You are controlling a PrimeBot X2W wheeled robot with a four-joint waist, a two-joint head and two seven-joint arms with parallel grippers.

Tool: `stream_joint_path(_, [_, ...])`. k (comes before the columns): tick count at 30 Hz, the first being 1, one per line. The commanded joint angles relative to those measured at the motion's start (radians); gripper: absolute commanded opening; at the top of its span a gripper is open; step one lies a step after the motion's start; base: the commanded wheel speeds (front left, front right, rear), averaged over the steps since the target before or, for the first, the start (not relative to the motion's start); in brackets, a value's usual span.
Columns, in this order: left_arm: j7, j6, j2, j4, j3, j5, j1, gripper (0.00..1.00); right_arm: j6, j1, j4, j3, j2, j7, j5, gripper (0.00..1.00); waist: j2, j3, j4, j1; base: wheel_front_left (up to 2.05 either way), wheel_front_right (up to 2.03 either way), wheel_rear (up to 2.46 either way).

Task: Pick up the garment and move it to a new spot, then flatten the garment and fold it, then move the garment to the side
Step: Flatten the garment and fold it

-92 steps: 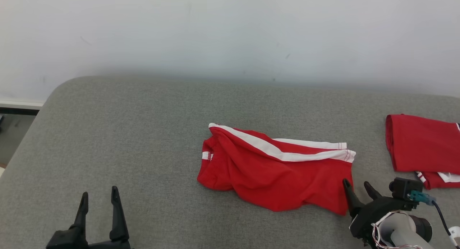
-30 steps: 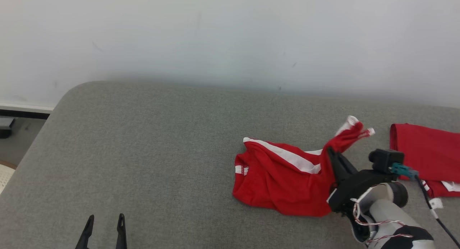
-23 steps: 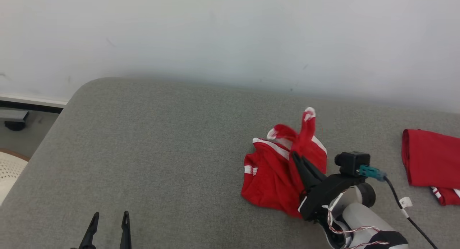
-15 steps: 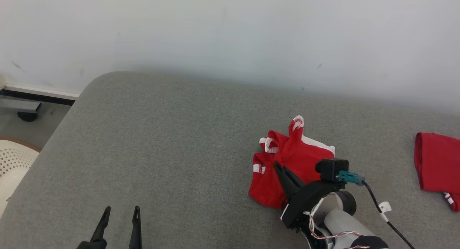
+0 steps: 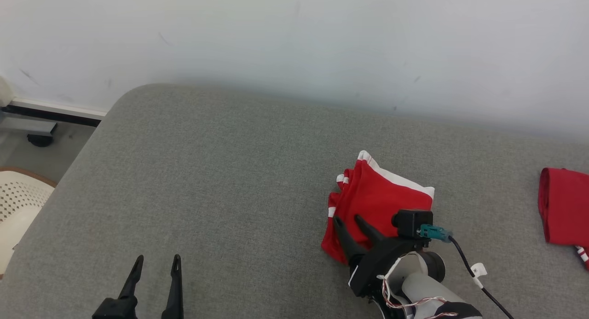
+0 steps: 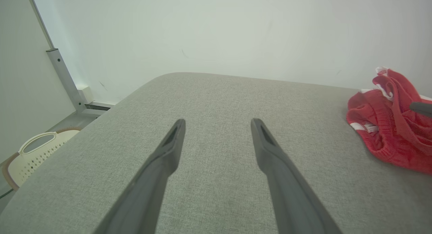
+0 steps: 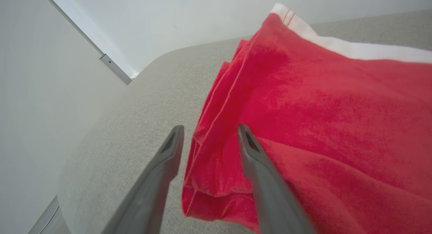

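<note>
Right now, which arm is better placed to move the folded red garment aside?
Right. The right gripper has its open fingers straddling the garment edge, while the left gripper hovers open over bare cushion, well apart from it.

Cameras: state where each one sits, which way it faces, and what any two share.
Head view: on the head, facing forward and down at the cushion; left gripper lower left, right gripper and forearm lower right.
Left wrist view: along its open fingers, across bare cushion toward the wall.
Right wrist view: along its fingers, onto the garment's edge.
Shared: all three show the garment.
</note>
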Motion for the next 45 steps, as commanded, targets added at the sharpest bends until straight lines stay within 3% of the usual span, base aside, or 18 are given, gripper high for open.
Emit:
stream_joint_path(1, [-0.004, -0.004, -0.004, 0.003, 0.005, 0.007, -0.009, 1.0, 0.0, -0.011, -0.01, 0.001, 0.003, -0.011, 0.011, 1.0, 0.0, -0.002, -0.003, 0.0, 0.0, 0.0, 0.0])
stream_joint_path(4, [-0.004, -0.003, -0.005, -0.001, 0.017, 0.007, -0.001, 1.0, 0.0, -0.005, -0.06, -0.002, -0.013, -0.031, 0.049, 1.0, 0.0, -0.006, -0.012, 0.0, 0.0, 0.0, 0.0])
stream_joint_path(10, [-0.004, 0.001, -0.013, -0.014, 0.043, 0.012, 0.023, 1.0, 0.0, 0.009, -0.159, -0.046, -0.107, -0.06, 0.053, 1.0, 0.0, -0.007, -0.038, 0.0, 0.0, 0.0, 0.0])
stream_joint_path(17, [-0.004, 0.001, -0.018, -0.031, 0.06, 0.027, 0.037, 1.0, 0.0, 0.06, -0.225, -0.22, -0.19, -0.063, -0.045, 1.0, 0.0, -0.005, -0.065, 0.0, 0.0, 0.0, 0.0])
stream_joint_path(22, [-0.004, -0.003, -0.016, -0.035, 0.068, 0.032, 0.039, 1.0, 0.0, 0.122, -0.25, -0.327, -0.182, -0.063, -0.129, 1.0, 0.0, -0.002, -0.073, 0.0, 0.0, 0.0, 0.0])
stream_joint_path(29, [-0.004, -0.007, -0.018, -0.037, 0.065, 0.047, 0.032, 1.0, 0.0, 0.155, -0.27, -0.388, -0.13, -0.063, -0.207, 1.0, 0.0, 0.004, -0.068, 0.0, 0.0, 0.0, 0.0])
stream_joint_path(30, [-0.004, -0.007, -0.021, -0.036, 0.062, 0.048, 0.027, 1.0, 0.0, 0.154, -0.269, -0.397, -0.122, -0.063, -0.216, 0.87, 0.0, 0.006, -0.063, 0.0, 0.0, 0.0, 0.0])
stream_joint_path(32, [-0.004, -0.01, -0.027, -0.037, 0.055, 0.051, 0.018, 1.0, 0.0, 0.146, -0.261, -0.416, -0.114, -0.063, -0.237, 0.12, 0.0, 0.01, -0.051, 0.0, 0.0, 0.0, 0.0])
stream_joint_path(33, [-0.004, -0.013, -0.027, -0.036, 0.054, 0.051, 0.014, 1.0, 0.0, 0.141, -0.255, -0.422, -0.11, -0.063, -0.254, 0.0, 0.0, 0.012, -0.045, 0.0, 0.0, 0.0, 0.0])
stream_joint_path(45, [-0.004, -0.034, -0.043, -0.042, 0.044, 0.059, -0.063, 1.0, 0.0, 0.033, -0.165, -0.559, -0.069, -0.063, -0.475, 0.0, 0.0, 0.126, 0.018, 0.0, 0.0, 0.0, 0.0])
